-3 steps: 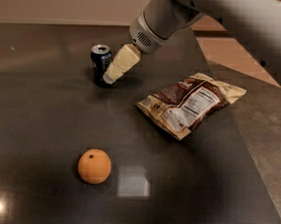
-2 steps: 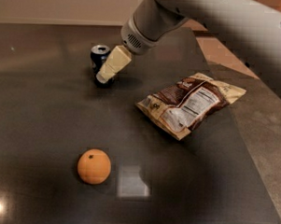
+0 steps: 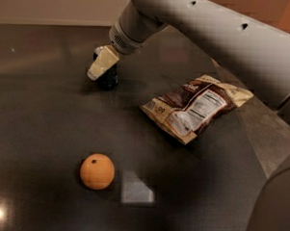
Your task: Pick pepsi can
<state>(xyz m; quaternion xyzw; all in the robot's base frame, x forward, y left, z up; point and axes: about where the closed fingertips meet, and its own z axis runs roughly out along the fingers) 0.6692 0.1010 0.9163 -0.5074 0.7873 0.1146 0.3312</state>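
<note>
The pepsi can (image 3: pixel 109 80) is a small dark can standing upright at the back left of the dark table (image 3: pixel 43 127). Only its lower body and part of its top show. My gripper (image 3: pixel 102 63), cream-coloured at the end of the grey arm, is right at the can and covers part of its top and left side. The arm reaches in from the upper right. I cannot tell whether the gripper touches the can.
An orange (image 3: pixel 97 171) lies at the front left. A brown and white snack bag (image 3: pixel 196 108) lies flat right of the can. The table's right edge (image 3: pixel 252 146) runs diagonally, with lighter floor beyond. The arm's bulk fills the right side.
The gripper has moved left and a little down, from beside the can's right to over its top. The can, orange and bag have not moved.
</note>
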